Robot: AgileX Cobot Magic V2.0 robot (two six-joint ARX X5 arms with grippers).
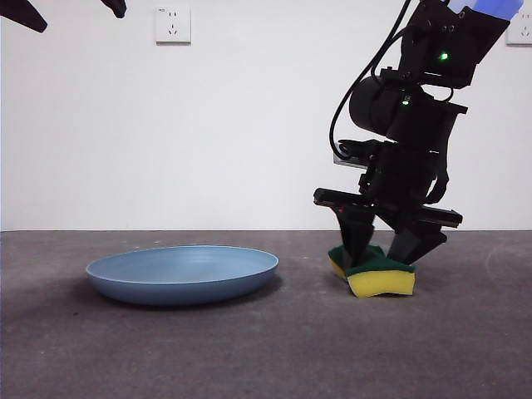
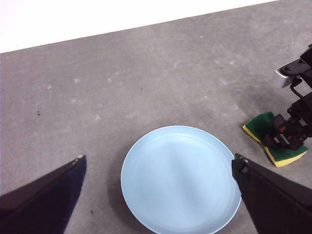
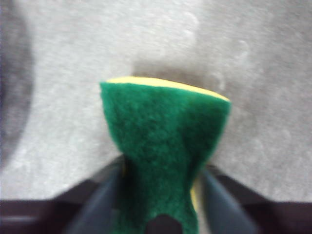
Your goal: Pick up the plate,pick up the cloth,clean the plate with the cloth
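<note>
- Behind the grey desk (image 1: 249,349) a plain white wall (image 1: 249,125) with a socket (image 1: 172,23) is seen.
- By judgement, the task is near its end: the plate (image 1: 183,273) is already set back and lies flat on the desk, and the wiping is done.
- The cloth (image 1: 374,273), a yellow sponge with a green layer, is being released and appears to rest on the desk again, well apart from the plate, so its use is judged as finished.
- The right gripper (image 1: 386,247) is lowered over the cloth; in the right wrist view its fingers (image 3: 100,195) are opening from the pinched sides of the cloth (image 3: 165,146), with the green layer facing up.
- The left gripper (image 2: 158,195) hangs above the plate (image 2: 180,180); its fingers (image 2: 273,195) are spread wide, one on each side of the plate, and nothing is held or touched by them.
- What is left, as far as can be judged: the full release of the cloth and the drawing back of the right arm.
</note>
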